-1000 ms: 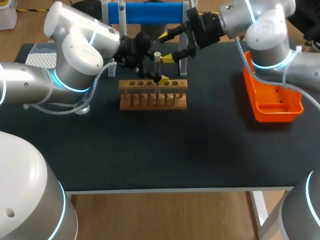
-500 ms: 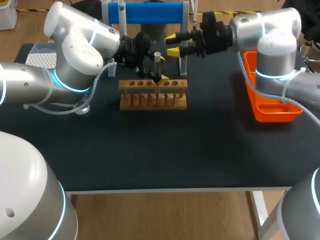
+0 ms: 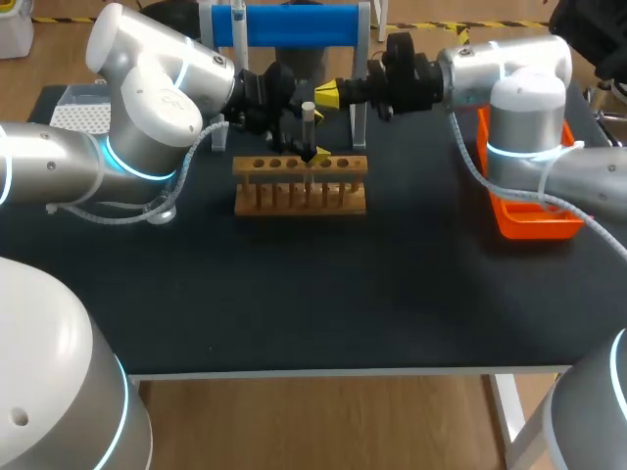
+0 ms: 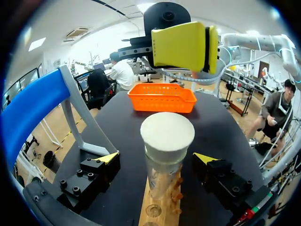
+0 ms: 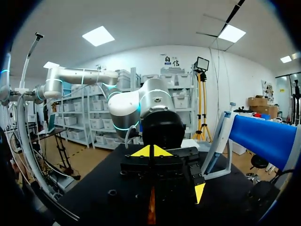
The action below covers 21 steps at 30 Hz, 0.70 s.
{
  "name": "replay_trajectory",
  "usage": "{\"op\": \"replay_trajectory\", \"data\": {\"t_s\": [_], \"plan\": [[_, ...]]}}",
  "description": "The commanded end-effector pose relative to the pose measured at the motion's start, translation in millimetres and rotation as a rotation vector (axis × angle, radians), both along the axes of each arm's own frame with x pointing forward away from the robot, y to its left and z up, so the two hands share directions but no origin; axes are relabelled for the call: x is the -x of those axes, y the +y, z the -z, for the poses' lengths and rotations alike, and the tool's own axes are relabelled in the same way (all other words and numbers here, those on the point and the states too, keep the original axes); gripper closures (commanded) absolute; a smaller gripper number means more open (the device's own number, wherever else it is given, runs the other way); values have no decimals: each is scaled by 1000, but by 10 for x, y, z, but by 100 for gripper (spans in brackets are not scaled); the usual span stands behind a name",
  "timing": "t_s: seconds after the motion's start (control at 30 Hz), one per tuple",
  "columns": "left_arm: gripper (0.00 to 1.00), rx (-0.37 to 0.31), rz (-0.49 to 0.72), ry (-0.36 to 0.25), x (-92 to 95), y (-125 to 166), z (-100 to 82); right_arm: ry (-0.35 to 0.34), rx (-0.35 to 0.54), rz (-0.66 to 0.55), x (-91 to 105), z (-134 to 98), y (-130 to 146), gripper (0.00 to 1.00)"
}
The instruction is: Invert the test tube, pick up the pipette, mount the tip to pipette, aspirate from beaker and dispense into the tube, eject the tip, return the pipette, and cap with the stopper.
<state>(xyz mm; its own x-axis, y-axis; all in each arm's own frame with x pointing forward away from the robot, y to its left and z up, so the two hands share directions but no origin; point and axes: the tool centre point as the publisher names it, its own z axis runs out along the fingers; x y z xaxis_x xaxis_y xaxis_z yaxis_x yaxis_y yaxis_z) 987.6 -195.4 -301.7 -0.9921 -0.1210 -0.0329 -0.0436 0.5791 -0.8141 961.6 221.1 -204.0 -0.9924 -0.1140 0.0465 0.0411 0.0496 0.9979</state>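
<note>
The right tool [image 3: 328,95] is holding its yellow tips pressed together, having narrowed from a wide spread, just beside the white-topped test tube [image 3: 308,125]. The test tube is standing upright in the wooden rack [image 3: 300,186], between the fingers of the left tool [image 4: 157,160], which are spread wide and not touching it.

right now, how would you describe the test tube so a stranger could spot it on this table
On the dark table, find the wooden rack toward the back middle. One clear test tube stands upright in it, between the open fingers of the left end effector. It is the only tube in the rack and carries a white stopper on top.
</note>
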Motion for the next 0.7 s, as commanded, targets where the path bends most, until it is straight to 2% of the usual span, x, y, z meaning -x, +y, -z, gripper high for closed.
{"op": "replay_trajectory", "data": {"t_s": [0.03, 0.7], "plan": [[0, -3, 2, 2, -10, -2, 0, 4, -1, 0, -7, 36, 45, 100], [0, -3, 2, 2, -10, -2, 0, -7, -13, 2, -14, 95, 141, 100]]}}
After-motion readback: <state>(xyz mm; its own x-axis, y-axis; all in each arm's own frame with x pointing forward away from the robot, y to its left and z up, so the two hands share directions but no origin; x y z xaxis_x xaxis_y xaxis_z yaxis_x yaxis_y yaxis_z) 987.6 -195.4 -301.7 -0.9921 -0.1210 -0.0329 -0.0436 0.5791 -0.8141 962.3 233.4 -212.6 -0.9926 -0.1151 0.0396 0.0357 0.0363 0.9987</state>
